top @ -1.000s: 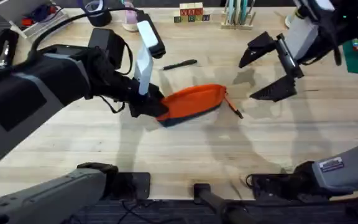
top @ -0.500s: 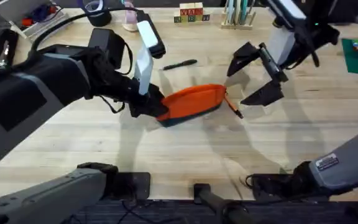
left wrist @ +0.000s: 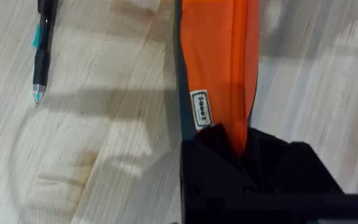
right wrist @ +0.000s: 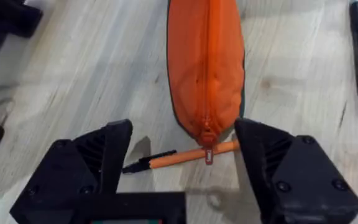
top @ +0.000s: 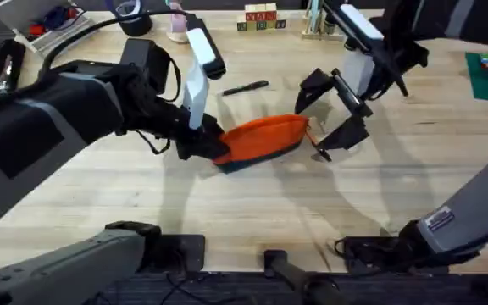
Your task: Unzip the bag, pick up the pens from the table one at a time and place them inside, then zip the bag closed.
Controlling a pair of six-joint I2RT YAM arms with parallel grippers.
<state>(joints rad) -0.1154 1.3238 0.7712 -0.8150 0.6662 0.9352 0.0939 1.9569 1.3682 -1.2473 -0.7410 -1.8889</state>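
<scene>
1. The orange bag [top: 265, 139] is lying near the middle of the table [top: 252, 212], its zip fully closed.
2. The left gripper [top: 203, 144] is clamping the bag's left end, fingers pinched on the fabric.
3. The right gripper [top: 330, 108] is hovering at the bag's right end with its jaws spread wide.
4. The orange pen [right wrist: 185, 157] is lying just beside that end, under the pull tab [right wrist: 208, 154].
5. The black pen [top: 246, 87] is lying on the table behind the bag, apart from it.
</scene>
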